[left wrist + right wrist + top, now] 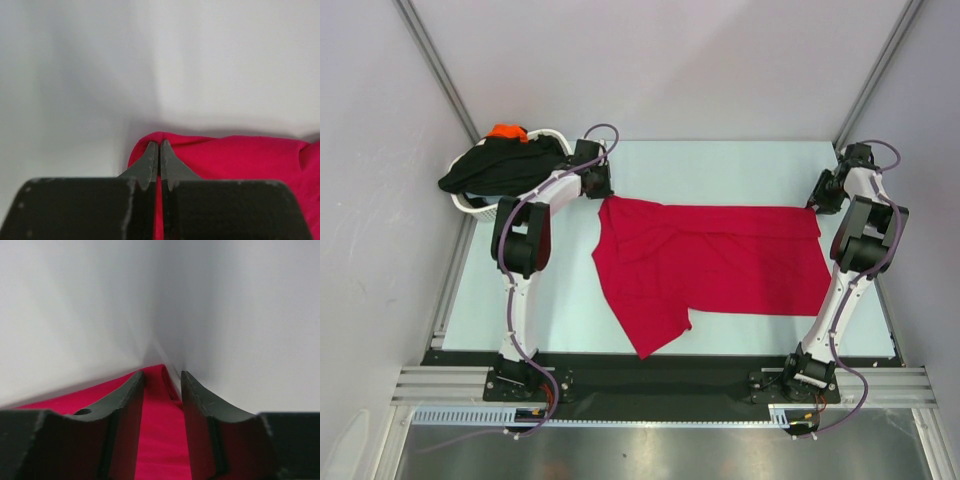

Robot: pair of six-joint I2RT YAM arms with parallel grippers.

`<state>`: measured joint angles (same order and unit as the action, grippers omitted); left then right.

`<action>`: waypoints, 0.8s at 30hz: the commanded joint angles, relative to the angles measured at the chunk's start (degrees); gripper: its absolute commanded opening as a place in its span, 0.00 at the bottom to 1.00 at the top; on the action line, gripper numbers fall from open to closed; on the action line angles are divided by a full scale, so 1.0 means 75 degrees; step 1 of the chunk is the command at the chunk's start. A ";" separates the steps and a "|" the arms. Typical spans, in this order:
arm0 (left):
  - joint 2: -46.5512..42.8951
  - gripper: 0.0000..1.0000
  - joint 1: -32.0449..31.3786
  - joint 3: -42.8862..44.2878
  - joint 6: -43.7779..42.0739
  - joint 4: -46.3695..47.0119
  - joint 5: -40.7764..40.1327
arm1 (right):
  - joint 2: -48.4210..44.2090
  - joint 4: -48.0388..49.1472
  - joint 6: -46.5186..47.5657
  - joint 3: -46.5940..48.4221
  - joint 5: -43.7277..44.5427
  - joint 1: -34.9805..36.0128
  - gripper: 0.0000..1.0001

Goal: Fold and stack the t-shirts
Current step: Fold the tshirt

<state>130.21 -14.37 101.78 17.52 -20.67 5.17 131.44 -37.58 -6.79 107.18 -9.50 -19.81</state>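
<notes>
The red t-shirt (pixel 720 265) is spread flat on the table (pixel 550 290), just beside the basket (pixel 470 206), and one sleeve is rumpled at the end nearer the basket. A black t-shirt (pixel 505 165) is draped over the basket, and an orange t-shirt (pixel 507 131) is seen at its far rim. Both are judged to be waiting their turn, and no folded stack is seen.

The left gripper (pixel 159 142) is set at the red shirt's corner nearest the basket. Its jaws are pressed together with a ridge of red cloth nipped at the tips, so that corner is taken as held. The right gripper (pixel 162 374) is placed at the matching corner farthest from the basket. Its jaws are parted to a middling gap, and the red cloth between them is straddled but not clamped.

These two corners are judged to be chosen so that the edge between them can be lifted level and carried over for a fold. The step in hand is judged to be the grasp before a first fold, so the task is at an early stage. The cloth is soft and creased through the middle, so sagging between the two holds is likely unless the edge is kept taut. If only a thin lip is caught at the corner farthest from the basket, it may slip out when lifted.
</notes>
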 commanded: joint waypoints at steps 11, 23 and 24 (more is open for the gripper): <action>-0.0123 0.00 0.0334 0.0117 0.0382 0.0364 0.0002 | 0.0557 0.0229 -0.0396 0.0629 0.0901 0.0087 0.00; 0.0462 0.00 0.0440 0.1066 0.0606 0.0225 -0.0208 | 0.0803 0.0628 -0.0548 0.1119 0.1137 0.0145 0.00; 0.0486 0.00 0.0451 0.1136 0.0606 0.0189 -0.0220 | 0.0838 0.0628 -0.0548 0.1166 0.1126 0.0169 0.00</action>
<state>133.27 -11.84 106.17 21.50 -19.84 5.72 135.66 -36.10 -10.57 113.06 -4.10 -18.68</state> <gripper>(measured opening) 0.011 0.011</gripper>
